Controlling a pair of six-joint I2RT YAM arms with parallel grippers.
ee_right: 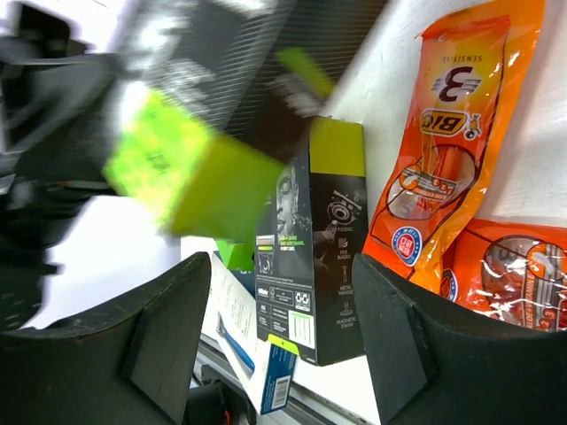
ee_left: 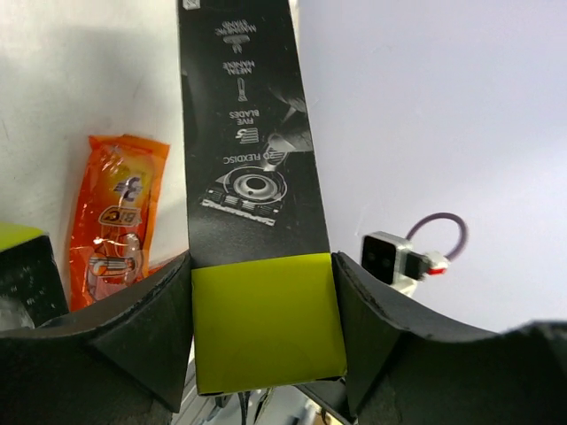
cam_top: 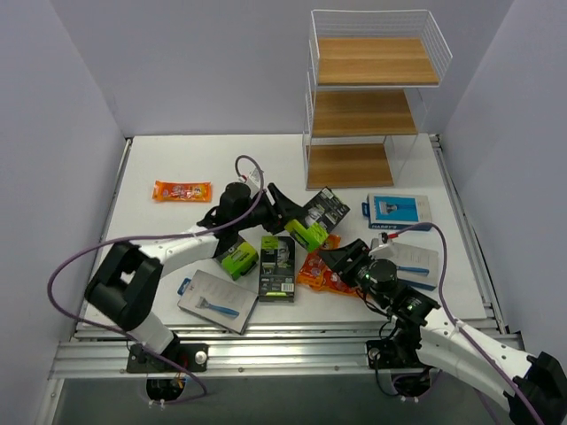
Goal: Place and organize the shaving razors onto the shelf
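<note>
Left claw (ee_left: 264,332) is clamped on the green end of a black-and-green box (ee_left: 252,168), which is held tilted, near the shelf (cam_top: 363,113) front. The left arm is stretched forward. Right claw (ee_right: 283,336) jaws are apart, low beside orange packets (ee_right: 447,168) lying on the table (cam_top: 168,159).

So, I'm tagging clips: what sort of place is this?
Probably a robot lab test bench: bare pale walls around a white table, metal rail at its near edge, white wire-framed wooden three-tier shelf.
</note>
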